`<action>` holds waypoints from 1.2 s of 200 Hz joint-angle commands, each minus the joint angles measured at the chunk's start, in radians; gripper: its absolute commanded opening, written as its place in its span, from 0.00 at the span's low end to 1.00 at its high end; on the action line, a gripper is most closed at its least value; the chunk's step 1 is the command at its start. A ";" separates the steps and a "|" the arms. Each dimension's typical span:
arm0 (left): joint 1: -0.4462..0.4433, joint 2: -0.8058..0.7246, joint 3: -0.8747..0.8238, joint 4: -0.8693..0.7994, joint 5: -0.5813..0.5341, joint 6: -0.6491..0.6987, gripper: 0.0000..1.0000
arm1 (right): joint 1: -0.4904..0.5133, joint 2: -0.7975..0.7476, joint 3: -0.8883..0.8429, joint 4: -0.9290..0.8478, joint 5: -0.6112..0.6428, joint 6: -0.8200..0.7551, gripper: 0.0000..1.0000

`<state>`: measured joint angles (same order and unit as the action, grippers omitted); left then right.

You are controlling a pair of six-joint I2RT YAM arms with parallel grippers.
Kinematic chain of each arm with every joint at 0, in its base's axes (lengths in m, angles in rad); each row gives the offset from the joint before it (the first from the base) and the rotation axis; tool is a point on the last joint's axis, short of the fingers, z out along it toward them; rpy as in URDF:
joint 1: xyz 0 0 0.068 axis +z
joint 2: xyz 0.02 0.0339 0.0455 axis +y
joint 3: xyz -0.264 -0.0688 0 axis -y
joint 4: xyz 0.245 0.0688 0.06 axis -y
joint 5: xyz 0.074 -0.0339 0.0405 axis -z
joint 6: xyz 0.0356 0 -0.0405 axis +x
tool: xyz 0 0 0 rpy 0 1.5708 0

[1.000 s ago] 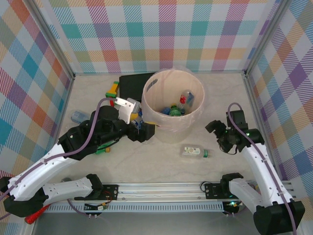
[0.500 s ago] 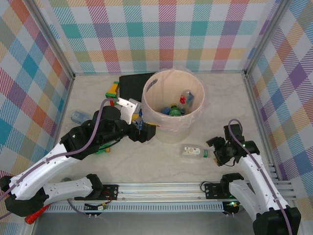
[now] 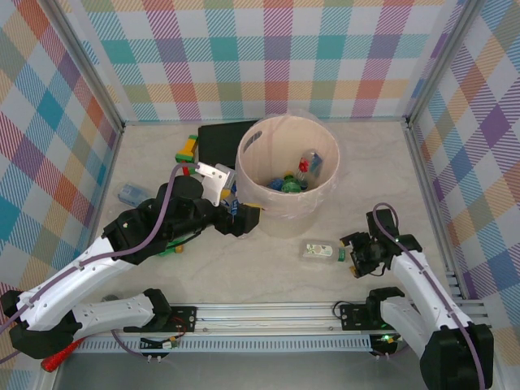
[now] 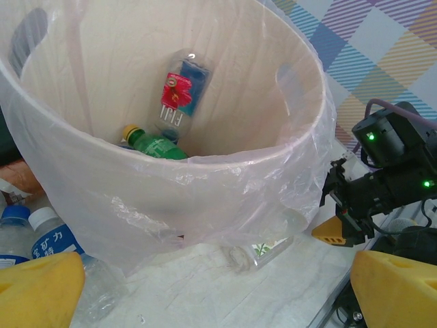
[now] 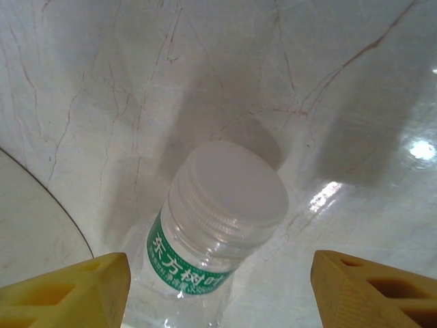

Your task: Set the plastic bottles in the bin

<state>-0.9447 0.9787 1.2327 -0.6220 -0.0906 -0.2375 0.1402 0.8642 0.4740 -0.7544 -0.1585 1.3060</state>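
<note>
A clear plastic bottle (image 3: 320, 251) with a green neck band lies on the table in front of the bin (image 3: 253, 191). My right gripper (image 3: 352, 254) is at its cap end. In the right wrist view the bottle (image 5: 217, 225) sits between the yellow fingers (image 5: 68, 290), with a gap on each side, so the right gripper (image 5: 218, 297) is open. The bin (image 4: 225, 171) holds a red-flower labelled bottle (image 4: 179, 92), a green bottle (image 4: 156, 145) and others (image 3: 288, 184). My left gripper (image 3: 242, 216) is open high in the air off the bin's near-left side, with two more bottles (image 4: 37, 236) below it.
A black box (image 3: 218, 141) and coloured toy blocks (image 3: 187, 147) lie behind the bin on the left. Another bottle (image 3: 132, 193) rests near the left wall. A clear liner (image 4: 171, 212) hangs loosely over the bin's rim. Metal frame rails run along the table's sides.
My right arm has come down and towards the near left, to the cap end of the lying bottle, and its jaws have narrowed. The left arm has hardly moved.
</note>
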 commanded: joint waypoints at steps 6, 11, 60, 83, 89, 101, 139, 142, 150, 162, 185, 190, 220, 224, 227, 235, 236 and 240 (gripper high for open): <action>0.000 -0.010 -0.009 0.022 -0.008 0.020 1.00 | -0.007 0.036 -0.024 0.080 -0.008 0.038 0.70; 0.000 -0.010 -0.009 0.023 -0.008 0.020 0.99 | -0.005 0.047 -0.025 0.092 -0.007 0.038 0.70; 0.000 -0.001 0.004 0.018 -0.009 0.020 1.00 | -0.007 0.150 -0.048 0.173 -0.012 0.050 0.67; 0.000 0.001 0.003 0.021 -0.013 0.018 1.00 | -0.007 0.174 -0.061 0.200 -0.012 0.056 0.64; 0.000 0.001 0.002 0.020 -0.014 0.019 0.99 | -0.007 0.178 -0.060 0.203 -0.012 0.056 0.63; 0.000 0.004 0.004 0.018 -0.015 0.018 1.00 | -0.006 0.179 -0.060 0.204 -0.011 0.055 0.61; 0.000 0.001 0.007 0.017 -0.015 0.017 1.00 | -0.006 0.139 -0.052 0.179 0.016 0.046 0.47; 0.000 -0.001 0.006 0.018 -0.016 0.017 1.00 | -0.007 0.135 -0.051 0.176 0.017 0.044 0.46; 0.000 -0.002 0.006 0.017 -0.019 0.017 1.00 | -0.007 0.118 -0.047 0.162 0.024 0.044 0.43; 0.000 -0.004 0.007 0.015 -0.021 0.017 0.99 | -0.007 0.089 -0.035 0.138 0.043 0.037 0.40; 0.000 -0.009 0.006 0.013 -0.027 0.015 1.00 | -0.007 0.013 0.001 0.092 0.093 0.011 0.33; 0.000 -0.009 0.007 0.014 -0.028 0.015 0.99 | -0.007 -0.004 0.010 0.082 0.106 0.003 0.32; 0.000 -0.012 0.008 0.018 -0.034 0.014 0.99 | -0.007 -0.092 0.086 0.028 0.196 -0.059 0.31; 0.000 -0.012 0.007 0.019 -0.037 0.013 0.99 | -0.007 -0.100 0.099 0.019 0.211 -0.068 0.31; 0.000 -0.013 0.008 0.019 -0.039 0.012 1.00 | -0.007 -0.106 0.110 0.014 0.221 -0.075 0.31; 0.000 -0.015 0.008 0.019 -0.046 0.011 1.00 | -0.007 -0.120 0.138 0.000 0.251 -0.094 0.31; 0.000 -0.015 0.007 0.019 -0.047 0.012 1.00 | -0.007 -0.123 0.143 -0.001 0.254 -0.097 0.31; -0.001 -0.014 0.008 0.020 -0.051 0.011 1.00 | -0.007 -0.129 0.156 -0.003 0.267 -0.109 0.32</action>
<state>-0.9447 0.9806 1.2327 -0.6228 -0.1112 -0.2379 0.1375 0.7773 0.5369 -0.6952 -0.0002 1.2770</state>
